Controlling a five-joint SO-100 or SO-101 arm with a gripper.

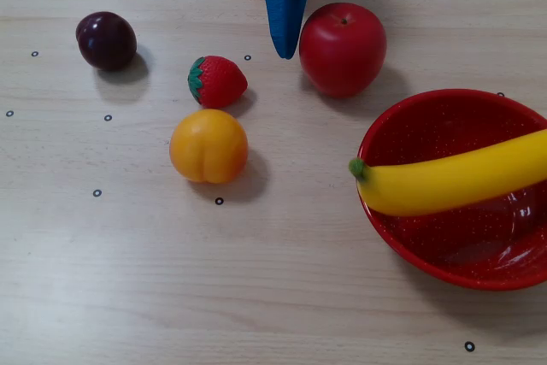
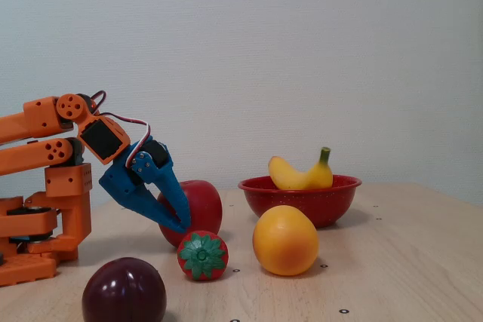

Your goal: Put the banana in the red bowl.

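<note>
The yellow banana (image 1: 453, 179) lies across the red bowl (image 1: 444, 121) at the right of the table. Its green tip pokes over the bowl's left rim, and its other end runs out of the picture. From the side, the banana (image 2: 298, 177) rests curved inside the bowl (image 2: 302, 203) with the green tip pointing up. My blue gripper (image 1: 285, 50) hangs at the top centre, far from the bowl, with its fingers together and nothing in them. In the side view the gripper (image 2: 181, 227) points down just in front of a red apple.
A red apple (image 1: 342, 47) sits right beside the gripper tip. A strawberry (image 1: 218, 81), an orange-yellow peach (image 1: 208, 145) and a dark plum (image 1: 106, 40) lie to the left. The orange arm base (image 2: 45, 194) stands at the left of the side view.
</note>
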